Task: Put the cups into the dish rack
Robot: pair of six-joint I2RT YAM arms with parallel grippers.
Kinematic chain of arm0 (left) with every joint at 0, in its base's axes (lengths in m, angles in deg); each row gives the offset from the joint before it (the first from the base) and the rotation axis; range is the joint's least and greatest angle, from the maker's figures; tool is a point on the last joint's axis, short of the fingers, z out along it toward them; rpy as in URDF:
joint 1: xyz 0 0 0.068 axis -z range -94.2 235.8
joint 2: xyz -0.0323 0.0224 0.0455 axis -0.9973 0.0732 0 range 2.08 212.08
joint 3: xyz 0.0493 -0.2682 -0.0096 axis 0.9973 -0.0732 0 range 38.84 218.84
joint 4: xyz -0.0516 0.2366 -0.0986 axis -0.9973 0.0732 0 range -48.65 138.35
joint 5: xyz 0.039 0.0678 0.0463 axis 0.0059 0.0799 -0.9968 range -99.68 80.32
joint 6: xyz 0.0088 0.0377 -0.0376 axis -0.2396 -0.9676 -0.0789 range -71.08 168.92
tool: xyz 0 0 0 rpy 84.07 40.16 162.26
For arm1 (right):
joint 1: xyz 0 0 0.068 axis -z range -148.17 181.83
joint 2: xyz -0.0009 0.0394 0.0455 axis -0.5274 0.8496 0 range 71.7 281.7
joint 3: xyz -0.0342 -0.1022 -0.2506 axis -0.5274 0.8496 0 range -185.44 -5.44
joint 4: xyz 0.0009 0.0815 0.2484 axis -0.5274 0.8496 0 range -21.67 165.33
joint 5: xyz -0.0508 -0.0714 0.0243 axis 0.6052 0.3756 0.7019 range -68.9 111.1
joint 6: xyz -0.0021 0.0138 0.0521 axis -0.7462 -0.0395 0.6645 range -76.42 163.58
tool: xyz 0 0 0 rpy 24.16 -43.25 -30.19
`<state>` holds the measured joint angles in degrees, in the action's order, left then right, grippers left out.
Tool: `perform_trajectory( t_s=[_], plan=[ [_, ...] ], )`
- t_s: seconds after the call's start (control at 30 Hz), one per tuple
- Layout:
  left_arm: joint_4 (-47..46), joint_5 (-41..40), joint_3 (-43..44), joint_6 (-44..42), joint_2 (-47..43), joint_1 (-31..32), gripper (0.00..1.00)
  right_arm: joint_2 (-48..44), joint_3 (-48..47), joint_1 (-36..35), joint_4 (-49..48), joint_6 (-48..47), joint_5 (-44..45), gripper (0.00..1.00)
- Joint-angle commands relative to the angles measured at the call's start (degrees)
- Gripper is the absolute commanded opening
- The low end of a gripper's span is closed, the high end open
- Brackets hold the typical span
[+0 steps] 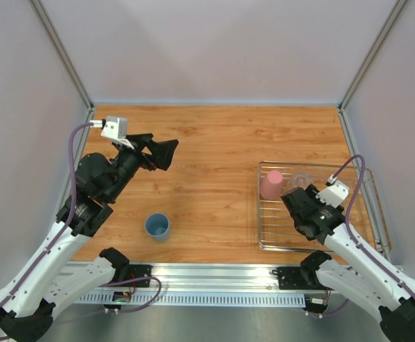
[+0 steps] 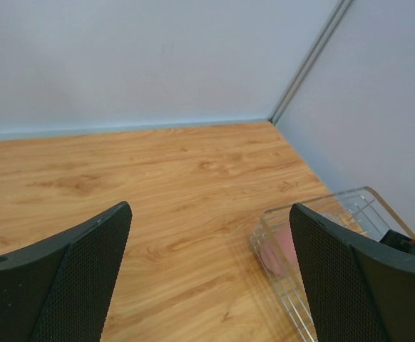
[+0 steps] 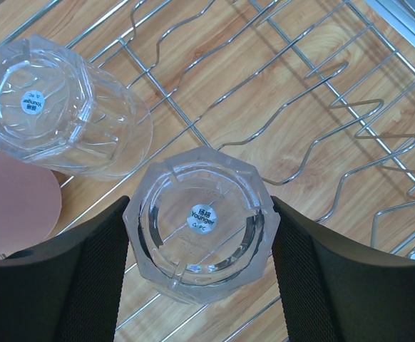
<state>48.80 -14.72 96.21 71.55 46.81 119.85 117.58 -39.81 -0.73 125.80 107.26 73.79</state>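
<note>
one glass tumbler in right claw, sticker "younger"

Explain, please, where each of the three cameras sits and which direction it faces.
Top external: above and behind the bases, looking down at the table; the left arm, right arm, blue cup and dish rack show.
Left wrist: on the raised left gripper, facing across the table to the far right corner; its open fingers frame the view.
Right wrist: on the right gripper, looking straight down into the rack; its fingers grip an upturned clear tumbler.
Shared: all three show the rack and the pink cup.
</note>
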Motion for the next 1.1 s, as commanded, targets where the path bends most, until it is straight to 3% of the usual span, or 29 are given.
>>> perform_trajectory(
  t_s=[0.0,0.3,0.43,0.57,0.83,0.97,1.07],
  plan=[
    [-1.3,-0.1,-0.2,-0.7,-0.9,0.1,1.00,-2.1,1.2,-0.2,-3.0,1.5,1.0,0.43],
    [-1.6,1.0,-0.1,-0.7,-0.8,0.1,1.00,-2.2,1.2,-0.2,-4.8,-0.7,0.6,0.66],
    [-1.6,1.2,-0.1,-0.8,-1.0,0.1,1.00,-0.9,0.7,-0.2,-5.2,-1.3,0.4,0.69],
    [-1.6,1.4,-0.1,-1.2,-1.3,0.1,1.00,0.0,0.4,-0.2,-5.4,-1.5,0.4,0.79],
    [-1.2,1.4,-0.1,-1.8,-1.9,0.1,1.00,0.3,0.2,-0.2,-5.4,-2.2,0.2,0.87],
    [1.0,1.0,0.9,-1.5,-1.4,0.1,1.00,-0.7,-4.1,-0.2,-2.9,-5.1,0.4,0.91],
    [7.7,-1.1,5.5,-0.1,0.6,0.1,1.00,-2.5,-10.8,-0.2,-0.8,-9.7,-1.2,0.94]
  ],
)
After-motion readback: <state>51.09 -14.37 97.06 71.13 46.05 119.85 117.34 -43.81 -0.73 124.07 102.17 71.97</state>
